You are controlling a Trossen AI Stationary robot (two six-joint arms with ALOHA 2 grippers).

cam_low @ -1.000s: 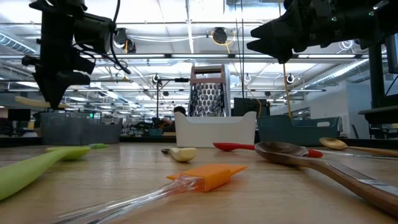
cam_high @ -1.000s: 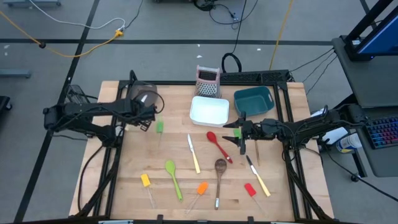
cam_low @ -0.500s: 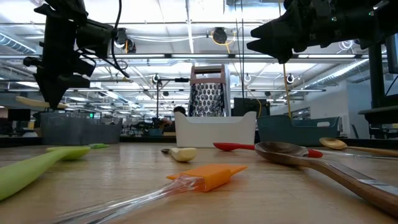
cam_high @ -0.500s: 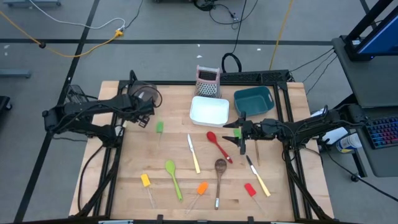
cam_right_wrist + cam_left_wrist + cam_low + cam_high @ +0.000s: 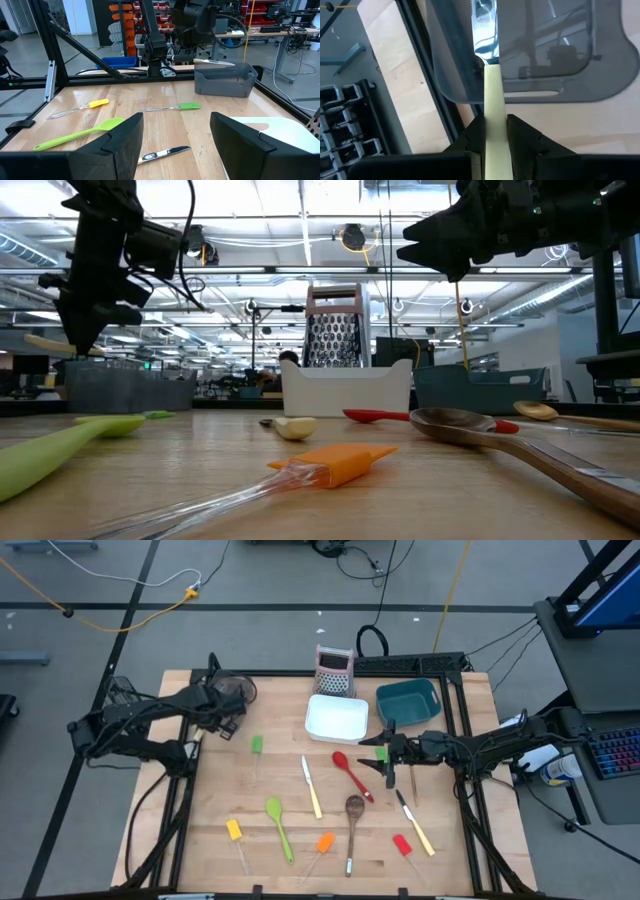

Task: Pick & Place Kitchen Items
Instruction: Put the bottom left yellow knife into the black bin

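My left gripper [image 5: 220, 712] hangs over the dark plastic bin [image 5: 236, 690] at the table's far left and is shut on a cream-handled knife [image 5: 494, 115], whose blade [image 5: 484, 30] reaches over the bin. My right gripper [image 5: 388, 755] is open and hovers right of the red spoon [image 5: 350, 774], touching nothing. Lying flat on the table are a green spatula [image 5: 257, 745], another cream knife [image 5: 311, 786], a green spoon [image 5: 278, 820], a wooden spoon [image 5: 353, 816], and yellow [image 5: 235, 832], orange [image 5: 322, 844] and red [image 5: 403, 845] spatulas. My left gripper pinches the knife's cream handle [image 5: 495, 131] between its two fingers [image 5: 473, 135], coming from above and pointing down, across the handle. The knife is lifted clear and lies about level [image 5: 48, 342], its blade over the dark bin.
A white bin [image 5: 337, 717], a teal bin [image 5: 408, 700] and an upright grater [image 5: 334, 670] stand along the far side. A third cream knife [image 5: 415, 825] lies near the right gripper. Black frame rails run along the table's edges.
My left gripper, still shut on the knife, has moved a little toward the table's left and far edges, so that more of the dark bin shows beside it. The knife has stayed level. The right arm has kept still.
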